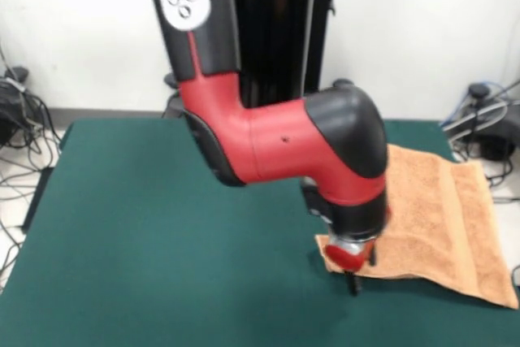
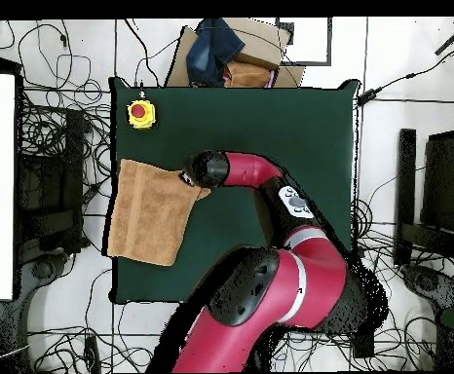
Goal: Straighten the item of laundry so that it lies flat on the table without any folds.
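Note:
The item of laundry [image 1: 439,209], an orange-tan terry towel, lies spread at the right side of the green table [image 1: 162,233] in the front view, with a long crease near its right end. My gripper [image 1: 353,280] points down at the towel's near-left corner and is moving just over it. In the overhead view the towel [image 2: 151,212] sits at the table's [image 2: 270,127] left edge. There the gripper [image 2: 186,179] is at the towel's upper-right corner, mostly hidden under the wrist. Neither view shows how it stands.
A yellow box with a red button [image 2: 141,114] stands on the table just beyond the towel. A cardboard box with blue cloth [image 2: 229,54] sits off the table's far edge. Cables cover the floor around the table.

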Robot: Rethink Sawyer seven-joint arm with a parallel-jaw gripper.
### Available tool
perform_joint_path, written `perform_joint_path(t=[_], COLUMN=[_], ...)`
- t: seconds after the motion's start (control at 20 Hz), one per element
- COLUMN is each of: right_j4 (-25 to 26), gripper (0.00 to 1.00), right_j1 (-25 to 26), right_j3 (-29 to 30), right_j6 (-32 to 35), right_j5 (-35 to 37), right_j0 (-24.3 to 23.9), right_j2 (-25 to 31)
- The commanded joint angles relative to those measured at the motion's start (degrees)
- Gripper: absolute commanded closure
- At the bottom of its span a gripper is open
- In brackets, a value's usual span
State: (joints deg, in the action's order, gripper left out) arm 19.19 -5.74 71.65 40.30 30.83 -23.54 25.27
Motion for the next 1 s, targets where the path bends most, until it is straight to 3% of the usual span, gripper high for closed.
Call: perform_joint_path(t=[0.05, 0.25, 1.0], right_j4=[2.64, 3.79, 1.98], gripper=[0.00, 0.00, 0.00], right_j1=[-4.81, -2.88, 11.57], right_j3=[1.74, 1.73, -5.95], right_j6=[4.34, 2.99, -4.66], right_j5=[4.23, 3.49, 14.63], right_j0=[-2.15, -2.93, -5.28], right_j2=[-4.47, -4.51, -1.11])
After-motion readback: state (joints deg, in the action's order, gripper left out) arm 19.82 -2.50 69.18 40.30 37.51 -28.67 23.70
